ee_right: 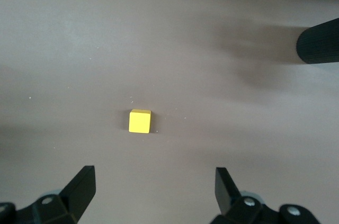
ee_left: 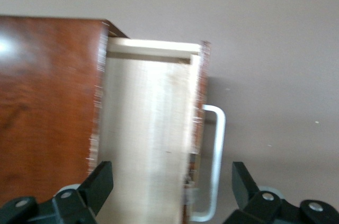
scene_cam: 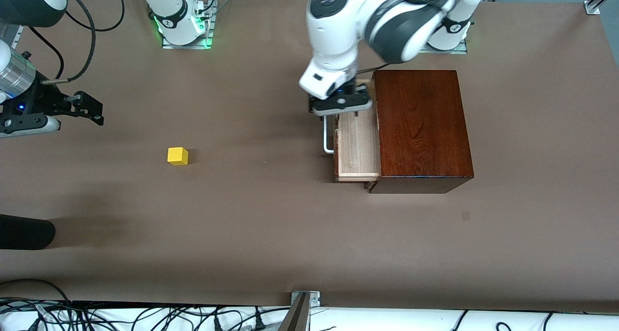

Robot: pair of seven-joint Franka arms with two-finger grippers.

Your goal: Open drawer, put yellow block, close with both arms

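- Brown counter (scene_cam: 251, 215), no readable writing.
- Drawer (scene_cam: 358, 145) partly open; left gripper (scene_cam: 341, 104) over it, jaws open.
- Right gripper (ee_right: 153, 192) over yellow block (ee_right: 140, 121), jaws open.

Clearly a robotics lab: two white arms (scene_cam: 338, 36) bolted on green-lit bases (scene_cam: 184, 29) to a brown-covered table (scene_cam: 271, 224), loose black cables (scene_cam: 145, 316) along its nearer edge, aluminium framing (scene_cam: 597, 0) at one corner.

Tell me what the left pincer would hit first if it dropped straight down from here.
Probably the small white U-shaped bar handle or the dark reddish-brown front of the pulled-out pale wooden drawer: the open left pincer straddles both, though its height above them is unclear.
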